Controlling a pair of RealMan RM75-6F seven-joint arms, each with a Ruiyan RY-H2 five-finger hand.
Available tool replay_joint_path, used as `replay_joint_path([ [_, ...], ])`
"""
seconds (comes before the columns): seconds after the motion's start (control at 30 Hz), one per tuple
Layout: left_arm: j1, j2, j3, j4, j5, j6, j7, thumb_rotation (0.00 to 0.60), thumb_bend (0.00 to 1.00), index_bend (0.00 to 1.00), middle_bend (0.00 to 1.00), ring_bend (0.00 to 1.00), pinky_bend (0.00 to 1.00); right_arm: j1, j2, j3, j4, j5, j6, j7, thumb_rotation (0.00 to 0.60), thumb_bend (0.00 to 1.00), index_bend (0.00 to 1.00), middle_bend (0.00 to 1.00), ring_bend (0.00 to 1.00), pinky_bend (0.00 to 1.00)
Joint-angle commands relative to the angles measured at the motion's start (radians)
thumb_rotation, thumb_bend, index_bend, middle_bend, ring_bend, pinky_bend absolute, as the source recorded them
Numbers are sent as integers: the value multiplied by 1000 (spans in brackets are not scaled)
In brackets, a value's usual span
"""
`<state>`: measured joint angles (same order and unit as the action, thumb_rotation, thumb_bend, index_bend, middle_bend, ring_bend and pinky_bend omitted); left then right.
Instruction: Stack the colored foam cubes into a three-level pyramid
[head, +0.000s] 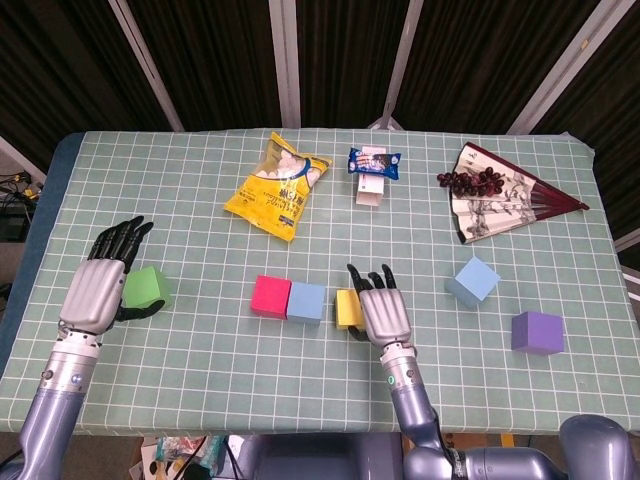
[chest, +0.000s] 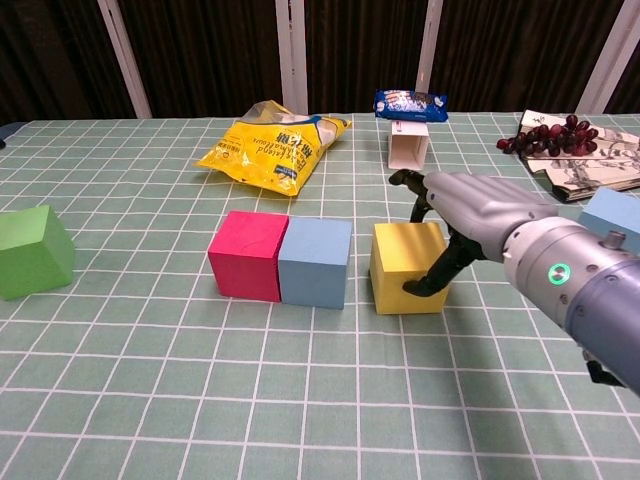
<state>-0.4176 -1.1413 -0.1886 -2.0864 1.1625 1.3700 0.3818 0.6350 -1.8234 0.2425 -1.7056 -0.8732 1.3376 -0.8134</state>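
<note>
R hand (chest: 455, 225) clamped on yellow cube (chest: 405, 267), w/ gap to blue cube (chest: 315, 262), prob. for base row; L hand (head: 98, 285) open by green cube (head: 146, 288).

On a green checked tablecloth (head: 200, 340): a yellow snack bag (head: 279, 188) lying flat toward the far side; just right of it, a blue cookie packet (head: 374, 161) resting atop a small white box (head: 369, 190); further right, an open paper fan (head: 500, 203) with a bunch of dark grapes (head: 472, 181) on it.
</note>
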Motion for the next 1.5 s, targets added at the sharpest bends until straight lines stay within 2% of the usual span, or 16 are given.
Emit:
replay_joint_path([
  [0.03, 0, 2, -1, -1, -3, -3, -5, 600, 106, 0, 0, 0, 0, 7, -11, 9, 16, 9, 2, -6, 600, 275, 0, 450, 189, 0],
  [0.67, -4, 8, -9, 7, -29, -19, -18, 600, 106, 0, 0, 0, 0, 37, -61, 26, 41, 51, 20, -56, 600, 275, 0, 450, 189, 0],
  [1.5, -6, 22, -16, 7, -42, -29, -46, 600, 106, 0, 0, 0, 0, 59, -106, 39, 51, 49, 66, -101, 600, 275, 0, 451, 191, 0],
])
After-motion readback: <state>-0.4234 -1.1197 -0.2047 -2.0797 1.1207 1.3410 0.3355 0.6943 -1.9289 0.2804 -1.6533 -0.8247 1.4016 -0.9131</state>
